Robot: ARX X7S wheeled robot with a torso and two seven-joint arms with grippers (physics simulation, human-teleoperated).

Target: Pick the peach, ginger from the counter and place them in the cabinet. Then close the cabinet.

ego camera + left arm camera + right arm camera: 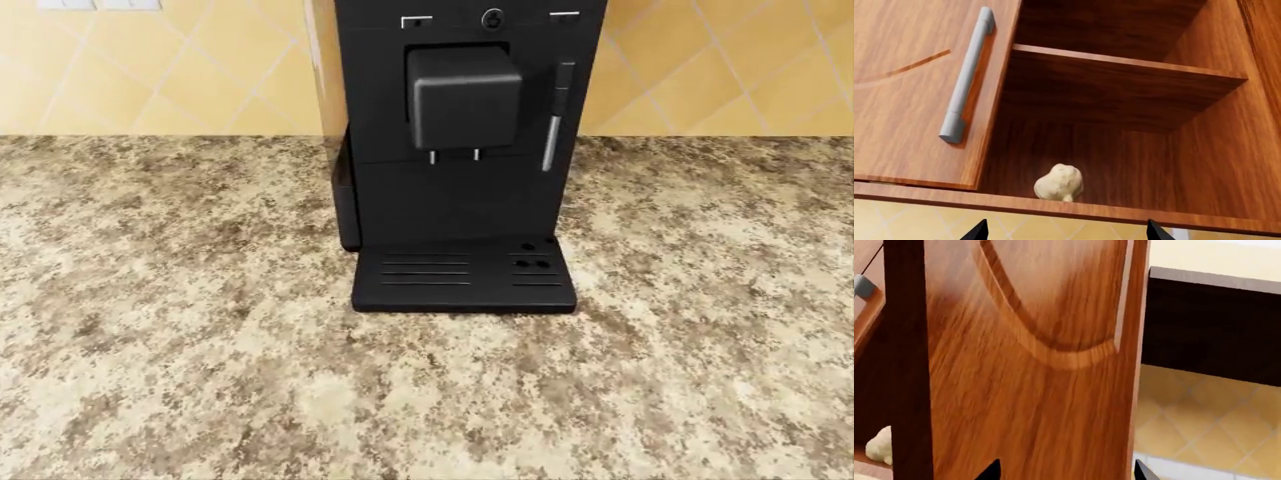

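Note:
The ginger [1059, 183], a pale knobby lump, rests at the front of the cabinet's [1121, 62] bottom shelf. My left gripper [1063, 232] hangs just below and in front of that shelf, open, with nothing between its dark fingertips [977, 231]. In the right wrist view the ginger [879, 445] peeks out beside the swung-out cabinet door [1027, 365]. My right gripper [1064, 472] is open and close against that door's face. The speckled counter [200, 350] fills the head view. The peach is out of view.
A black coffee machine [461, 150] stands on the counter against the yellow tiled wall [160, 80]. The cabinet's other door [914, 100] is shut and carries a grey bar handle [967, 75]. An inner shelf board [1134, 65] runs above the ginger.

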